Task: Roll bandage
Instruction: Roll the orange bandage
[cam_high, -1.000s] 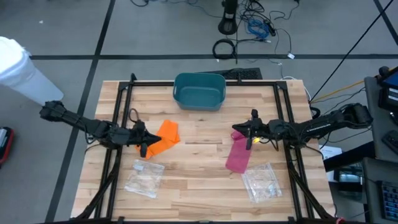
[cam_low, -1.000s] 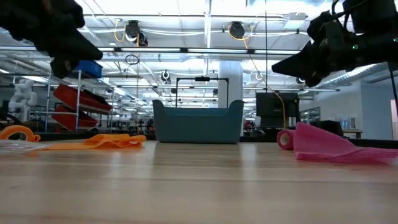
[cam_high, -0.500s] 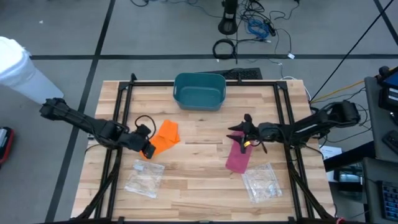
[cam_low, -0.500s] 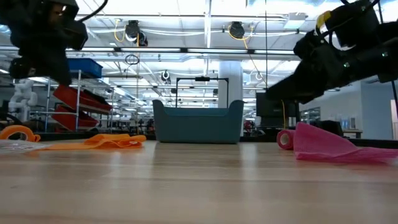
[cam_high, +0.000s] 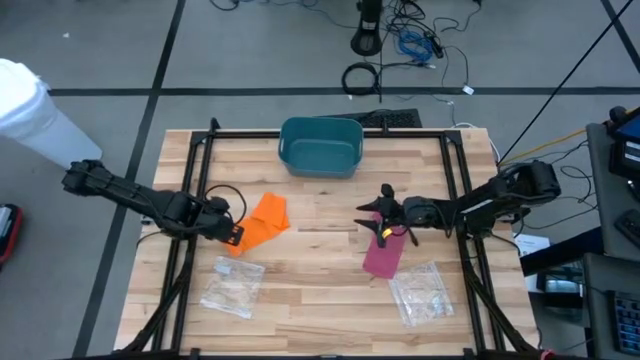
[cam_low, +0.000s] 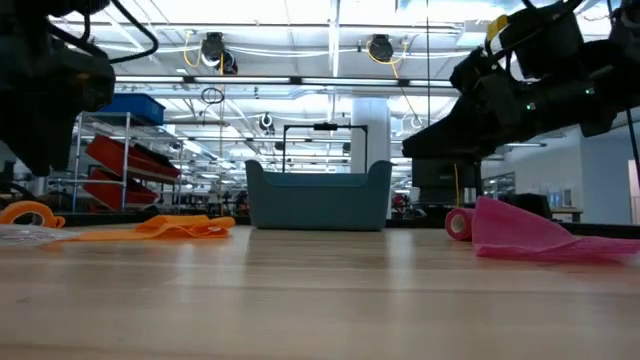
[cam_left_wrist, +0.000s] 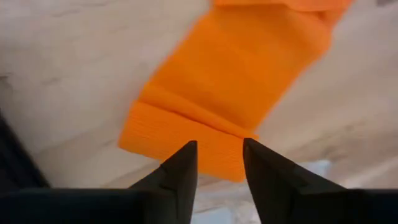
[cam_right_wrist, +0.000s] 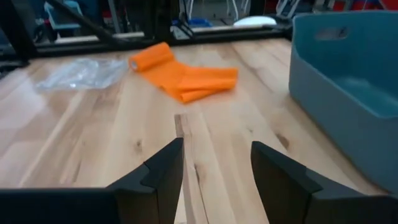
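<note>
Orange bandage (cam_high: 262, 221) lies partly unrolled on the left half of the wooden table (cam_high: 320, 300), its rolled end toward the left arm. The left gripper (cam_high: 232, 235) sits just above that rolled end, and in the left wrist view its jaws stand spread, with the orange roll showing in the gap between the two tips and nothing pinched. A pink bandage (cam_high: 382, 250) lies on the right half, its rolled end toward the table's far side. The right gripper (cam_high: 378, 218) hovers above that end, jaws spread and empty in its wrist view. A teal bin (cam_high: 320, 145) stands at the table's far edge, between the two arms. One clear plastic wrapper (cam_high: 232, 287) lies near the front left, another plastic wrapper (cam_high: 420, 292) near the front right, just beside the pink strip.
</note>
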